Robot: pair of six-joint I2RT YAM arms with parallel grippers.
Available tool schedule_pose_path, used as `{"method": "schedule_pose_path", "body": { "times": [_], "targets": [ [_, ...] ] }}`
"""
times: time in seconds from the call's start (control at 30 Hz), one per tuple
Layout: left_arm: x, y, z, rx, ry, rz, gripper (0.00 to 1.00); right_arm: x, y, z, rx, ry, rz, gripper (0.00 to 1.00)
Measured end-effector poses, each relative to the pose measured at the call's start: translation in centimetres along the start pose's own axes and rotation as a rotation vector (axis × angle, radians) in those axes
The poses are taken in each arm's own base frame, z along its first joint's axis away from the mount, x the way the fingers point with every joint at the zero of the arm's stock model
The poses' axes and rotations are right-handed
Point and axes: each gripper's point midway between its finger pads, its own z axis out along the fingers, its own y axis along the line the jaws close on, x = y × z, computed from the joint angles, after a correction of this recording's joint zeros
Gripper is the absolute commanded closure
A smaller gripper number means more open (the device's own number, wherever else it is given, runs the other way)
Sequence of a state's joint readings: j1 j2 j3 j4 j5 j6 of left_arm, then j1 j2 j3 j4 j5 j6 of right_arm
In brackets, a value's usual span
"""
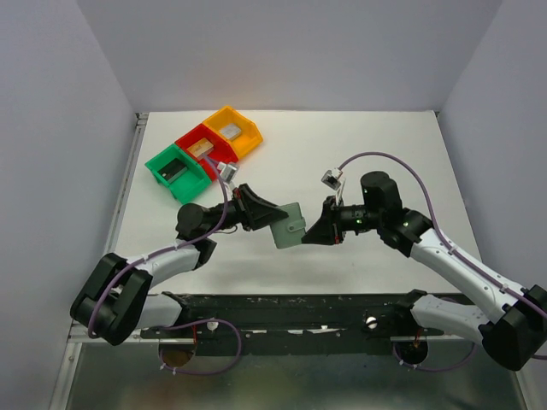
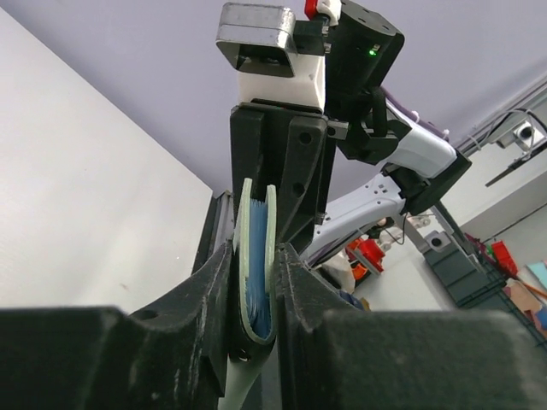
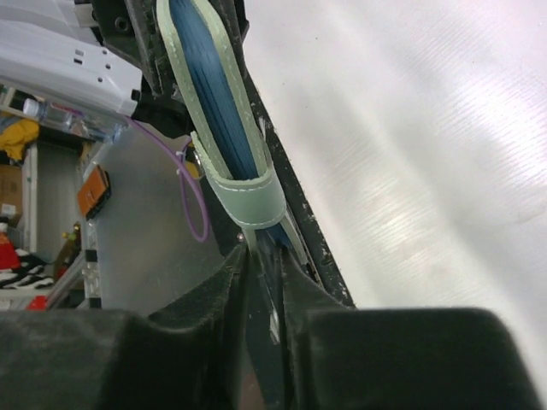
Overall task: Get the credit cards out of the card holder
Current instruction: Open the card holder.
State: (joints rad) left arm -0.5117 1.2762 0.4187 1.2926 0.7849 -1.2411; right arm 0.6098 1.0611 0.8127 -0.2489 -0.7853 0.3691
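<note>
The card holder is held above the middle of the bench, with blue credit cards showing inside its fold. The left tool clamps its two faces. The right tool straddles its tab; I cannot tell whether it pinches.

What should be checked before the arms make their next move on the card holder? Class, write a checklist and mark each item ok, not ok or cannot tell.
1. Left gripper clamped on the card holder: ok.
2. Right gripper pinching the tab firmly: cannot tell; the tab sits between its fingers.
3. Holder held above the table: ok.
4. Holder opened: not ok; it is folded shut.
5. Any credit card taken out: not ok; none is seen outside the holder.
</note>
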Motion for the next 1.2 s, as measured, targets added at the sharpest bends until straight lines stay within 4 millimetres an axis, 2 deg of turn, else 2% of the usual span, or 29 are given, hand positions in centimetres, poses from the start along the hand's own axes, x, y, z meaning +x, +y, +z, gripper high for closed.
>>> {"method": "schedule_pose_path", "body": {
  "times": [0.1,0.23,0.33,0.5,0.6,0.73,0.93,1.2],
  "targets": [
    [0.0,-0.2,-0.1,-0.005,0.004,0.024,0.79,0.0,-0.2,-0.1,0.019,-0.001,0.000,0.41],
    [-0.1,-0.5,-0.2,-0.027,0.014,0.062,0.90,-0.2,-0.3,-0.5,0.058,-0.004,0.004,0.33],
    [-0.6,-0.9,-0.1,-0.055,0.020,0.095,1.00,-1.3,-0.2,-1.4,0.115,-0.028,-0.022,0.33],
    [-1.8,-0.9,0.6,-0.158,0.008,0.151,1.00,-4.3,0.5,-3.7,0.239,-0.114,-0.107,0.34],
    [-2.8,-0.6,1.4,-0.245,-0.012,0.161,1.00,-5.9,1.1,-4.3,0.313,-0.153,-0.159,0.36],
    [-3.7,0.7,1.9,-0.382,-0.023,0.128,1.00,-6.8,0.9,-3.8,0.428,-0.156,-0.210,0.36],
    [-4.2,3.3,1.9,-0.580,-0.026,0.043,1.00,-6.9,-1.4,-2.4,0.623,-0.122,-0.259,0.36],
    [-3.4,5.1,0.7,-0.724,-0.034,-0.039,1.00,-7.4,-2.6,-1.5,0.749,-0.119,-0.294,0.39]
  ]
}}
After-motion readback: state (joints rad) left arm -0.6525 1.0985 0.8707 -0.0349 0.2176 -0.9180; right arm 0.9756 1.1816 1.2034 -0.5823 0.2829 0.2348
